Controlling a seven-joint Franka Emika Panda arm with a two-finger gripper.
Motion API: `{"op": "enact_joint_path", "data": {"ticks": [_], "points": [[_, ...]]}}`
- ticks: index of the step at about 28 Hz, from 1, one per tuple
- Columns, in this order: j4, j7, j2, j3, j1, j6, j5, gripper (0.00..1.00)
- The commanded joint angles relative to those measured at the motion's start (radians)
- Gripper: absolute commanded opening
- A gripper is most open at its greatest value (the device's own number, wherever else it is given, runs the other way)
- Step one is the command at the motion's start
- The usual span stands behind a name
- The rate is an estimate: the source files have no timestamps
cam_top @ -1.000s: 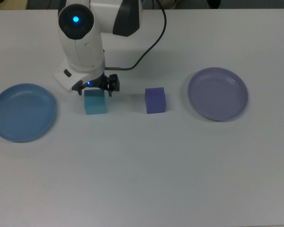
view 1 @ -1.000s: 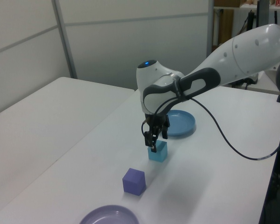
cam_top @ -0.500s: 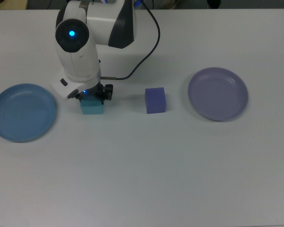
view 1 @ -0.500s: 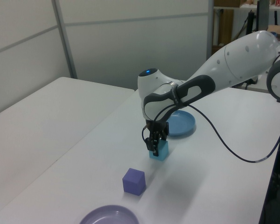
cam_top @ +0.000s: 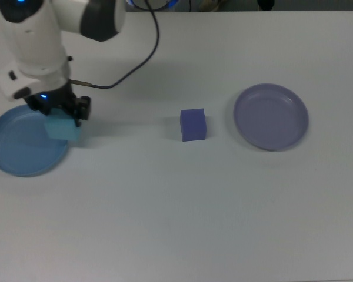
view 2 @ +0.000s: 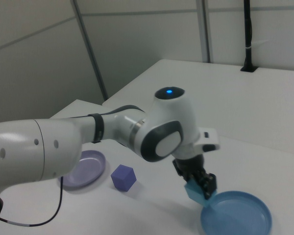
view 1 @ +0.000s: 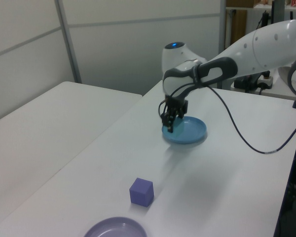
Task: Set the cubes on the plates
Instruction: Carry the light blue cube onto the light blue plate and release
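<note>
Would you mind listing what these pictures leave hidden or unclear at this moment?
- Top view: the arm covers the upper part of the cyan cube, so the gripper fingers' contact on it is unseen.
- Left view: the cyan cube is hardly visible behind the gripper at the blue plate; the lavender plate is cut off by the bottom edge.
- Right view: the arm hides part of the lavender plate.

White table bears blue plate, lavender plate and, apparently flat, purple cube.

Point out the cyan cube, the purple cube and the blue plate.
cyan cube (cam_top: 63,130), top view, its top face below the fingers
purple cube (cam_top: 193,124), top view, middle of its top face
blue plate (cam_top: 15,153), top view, bare floor of the plate
</note>
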Motion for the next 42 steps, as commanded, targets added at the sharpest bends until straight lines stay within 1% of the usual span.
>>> {"op": "enact_joint_path", "data": {"ticks": [1,3,8,9,12,13,14,17,19,24,28,29,31,33,34,37,38,39,42], "points": [[0.036,-0.074,0.067,0.001,-0.062,0.026,-0.002,0.03],[0.037,-0.079,0.100,0.001,-0.076,0.068,-0.006,0.07],[0.037,-0.072,0.145,0.000,-0.088,0.189,0.001,0.08],[0.037,-0.070,0.145,0.000,-0.088,0.200,0.004,0.09],[0.037,-0.070,0.140,0.000,-0.097,0.201,0.010,0.16],[0.037,-0.073,0.139,0.001,-0.102,0.201,0.010,0.22],[0.038,-0.074,0.136,0.001,-0.107,0.201,0.010,0.45],[0.037,-0.071,0.133,0.001,-0.107,0.200,0.011,1.00],[0.037,-0.074,0.130,0.001,-0.107,0.198,0.010,1.00],[0.037,-0.073,0.096,0.003,-0.102,0.178,0.010,1.00],[0.035,-0.075,0.062,0.017,-0.093,0.131,0.011,1.00],[0.032,-0.075,0.044,0.027,-0.079,0.094,0.011,1.00],[0.018,-0.075,0.019,0.041,-0.051,0.048,0.013,1.00],[-0.018,-0.073,-0.013,0.052,-0.018,0.011,0.013,1.00],[-0.061,-0.071,-0.043,0.057,0.023,0.004,0.013,1.00],[-0.106,-0.052,-0.073,0.060,0.102,-0.003,0.014,1.00],[-0.112,-0.033,-0.077,0.060,0.129,-0.009,0.014,1.00],[-0.112,0.011,-0.079,0.058,0.178,-0.030,0.014,1.00],[-0.108,0.062,-0.079,0.058,0.238,-0.047,0.014,1.00]]}}
